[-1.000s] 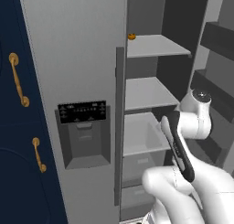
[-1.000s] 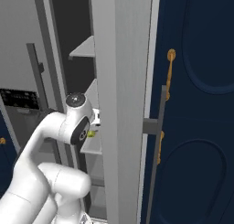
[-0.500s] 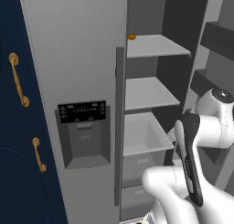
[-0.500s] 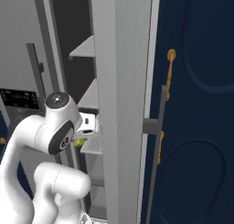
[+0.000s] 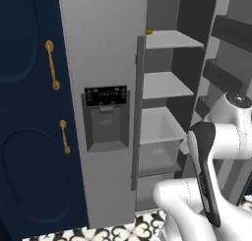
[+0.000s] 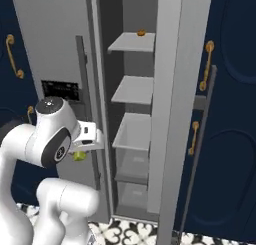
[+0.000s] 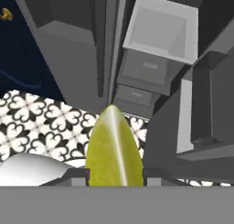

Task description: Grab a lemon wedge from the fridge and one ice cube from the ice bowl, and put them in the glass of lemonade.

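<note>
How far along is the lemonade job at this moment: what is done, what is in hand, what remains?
Done: the fridge stands open and the lemon wedge is off its shelf. In hand: the gripper is shut on the lemon wedge, seen yellow-green under the hand in the right base view, outside the fridge above the patterned floor. Left: putting the wedge into the glass of lemonade, then fetching one ice cube.
</note>
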